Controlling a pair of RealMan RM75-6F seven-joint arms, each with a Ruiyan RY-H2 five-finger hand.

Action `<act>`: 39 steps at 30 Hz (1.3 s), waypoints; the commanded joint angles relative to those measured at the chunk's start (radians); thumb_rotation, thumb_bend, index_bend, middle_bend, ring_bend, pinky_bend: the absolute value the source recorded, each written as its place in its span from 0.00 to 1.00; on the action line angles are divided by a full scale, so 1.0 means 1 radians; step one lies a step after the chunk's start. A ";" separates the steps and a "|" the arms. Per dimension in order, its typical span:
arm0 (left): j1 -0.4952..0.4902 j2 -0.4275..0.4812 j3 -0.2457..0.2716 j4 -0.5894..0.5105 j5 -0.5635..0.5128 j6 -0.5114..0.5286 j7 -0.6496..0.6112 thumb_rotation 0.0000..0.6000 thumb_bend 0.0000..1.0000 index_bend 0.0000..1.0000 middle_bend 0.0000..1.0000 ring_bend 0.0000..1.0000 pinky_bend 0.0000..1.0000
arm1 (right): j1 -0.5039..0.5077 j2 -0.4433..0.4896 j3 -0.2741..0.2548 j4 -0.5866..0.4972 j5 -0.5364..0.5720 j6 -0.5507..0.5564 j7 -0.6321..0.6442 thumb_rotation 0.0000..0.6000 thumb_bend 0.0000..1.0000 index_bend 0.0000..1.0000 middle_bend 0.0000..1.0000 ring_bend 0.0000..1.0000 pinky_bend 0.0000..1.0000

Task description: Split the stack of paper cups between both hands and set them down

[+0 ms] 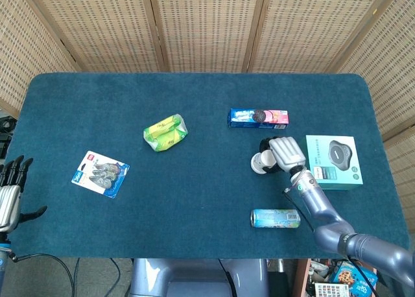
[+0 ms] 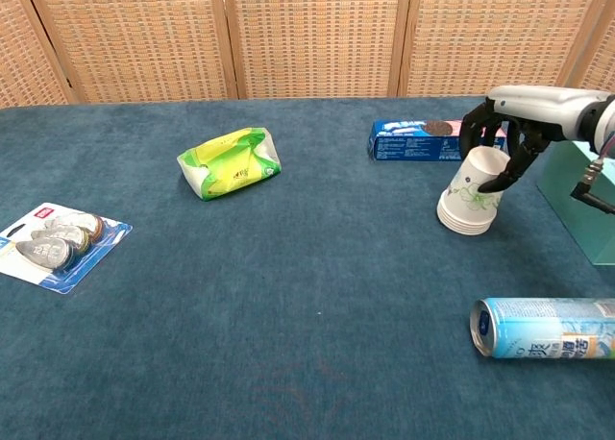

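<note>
The stack of white paper cups with a green leaf print (image 2: 472, 197) stands upside down, slightly tilted, on the blue felt table (image 1: 194, 115), near the blue cookie package (image 1: 257, 117). The right hand (image 2: 509, 133) arches over its top, fingers curled around the uppermost cup, touching but probably not yet gripping firmly. This is the grasp step. Next, the fingers need to close and lift. The left hand (image 1: 11, 193) waits at the table's near-left edge, fingers spread, holding nothing.
</note>
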 commanded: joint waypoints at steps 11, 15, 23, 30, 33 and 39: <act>-0.087 -0.031 -0.028 0.086 0.089 -0.052 -0.046 1.00 0.13 0.00 0.00 0.00 0.00 | -0.043 0.119 0.073 -0.209 -0.011 -0.007 0.323 1.00 0.44 0.55 0.58 0.43 0.56; -0.144 -0.061 -0.055 0.162 0.166 -0.075 -0.174 1.00 0.13 0.00 0.00 0.00 0.00 | -0.044 0.157 0.113 -0.270 0.045 -0.072 0.450 1.00 0.44 0.55 0.57 0.43 0.56; -0.304 -0.196 -0.120 0.392 0.341 -0.045 -0.254 1.00 0.13 0.00 0.00 0.00 0.00 | -0.022 0.169 0.205 -0.321 0.217 -0.209 0.677 1.00 0.45 0.55 0.57 0.43 0.56; -0.397 -0.283 -0.151 0.483 0.375 -0.052 -0.247 1.00 0.13 0.01 0.00 0.00 0.00 | 0.002 0.176 0.235 -0.338 0.318 -0.293 0.753 1.00 0.48 0.55 0.57 0.43 0.56; -0.452 -0.352 -0.163 0.553 0.395 -0.044 -0.262 1.00 0.13 0.05 0.00 0.00 0.00 | 0.016 0.183 0.251 -0.352 0.366 -0.318 0.780 1.00 0.49 0.55 0.57 0.43 0.56; -0.575 -0.480 -0.155 0.652 0.435 -0.098 -0.239 1.00 0.13 0.10 0.00 0.00 0.00 | 0.040 0.177 0.282 -0.383 0.450 -0.304 0.815 1.00 0.49 0.55 0.57 0.43 0.56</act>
